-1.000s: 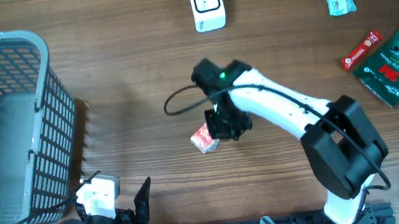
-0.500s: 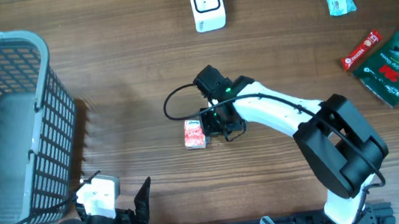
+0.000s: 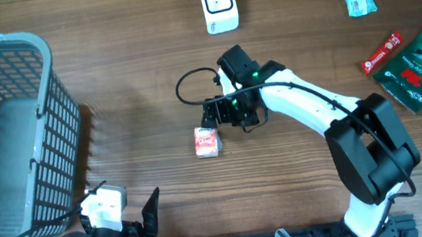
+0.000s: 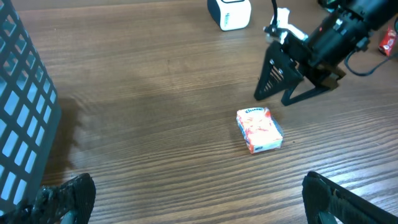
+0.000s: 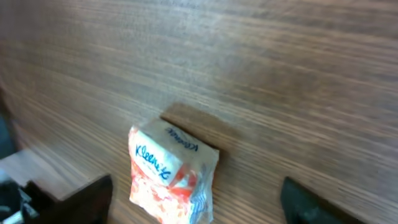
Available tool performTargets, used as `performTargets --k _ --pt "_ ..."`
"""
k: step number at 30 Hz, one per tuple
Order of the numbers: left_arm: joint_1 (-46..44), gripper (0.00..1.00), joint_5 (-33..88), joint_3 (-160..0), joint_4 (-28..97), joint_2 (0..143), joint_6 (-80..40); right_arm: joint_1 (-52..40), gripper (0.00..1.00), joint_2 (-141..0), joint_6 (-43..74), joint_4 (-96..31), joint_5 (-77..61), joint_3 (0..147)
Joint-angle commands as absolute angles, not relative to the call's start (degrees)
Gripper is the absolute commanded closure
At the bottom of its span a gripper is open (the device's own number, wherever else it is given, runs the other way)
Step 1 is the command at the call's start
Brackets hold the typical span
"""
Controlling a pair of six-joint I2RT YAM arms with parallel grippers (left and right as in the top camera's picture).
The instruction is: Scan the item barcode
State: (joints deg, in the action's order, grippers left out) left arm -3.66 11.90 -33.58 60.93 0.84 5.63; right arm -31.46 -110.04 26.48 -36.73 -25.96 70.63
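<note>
Lifting off the tissue pack [image 3: 207, 142], the right gripper [image 3: 221, 116] is now spreading wide, holding nothing, its arm reaching in from lower right. The left gripper [image 4: 199, 213] is sitting wide open at the bottom edge. Both wrist views are showing the pack's blue lettering. Overhead, bare wood is lying around the pack at centre, the basket [image 3: 43, 54] at left and the scanner [image 3: 219, 4] at top.

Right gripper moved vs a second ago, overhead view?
Yes. The right gripper has moved up the frame toward the white scanner, off the tissue pack, which now lies free below it. Its fingers stand open.
</note>
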Motion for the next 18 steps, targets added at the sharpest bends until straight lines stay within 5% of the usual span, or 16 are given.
performTargets --k 1,12,18 --pt "-3.64 0.00 12.60 -33.58 60.80 0.51 5.13 -31.64 0.28 -111.61 25.34 -34.79 -29.04 67.99" --pt "-3.64 0.00 12.60 -33.58 60.80 0.51 5.10 -32.38 0.34 -116.01 24.01 -30.55 -33.15 67.37" --pt "-3.64 0.00 12.62 -33.58 60.80 0.51 5.13 -32.60 0.89 -119.66 24.01 -30.68 -33.30 67.40"
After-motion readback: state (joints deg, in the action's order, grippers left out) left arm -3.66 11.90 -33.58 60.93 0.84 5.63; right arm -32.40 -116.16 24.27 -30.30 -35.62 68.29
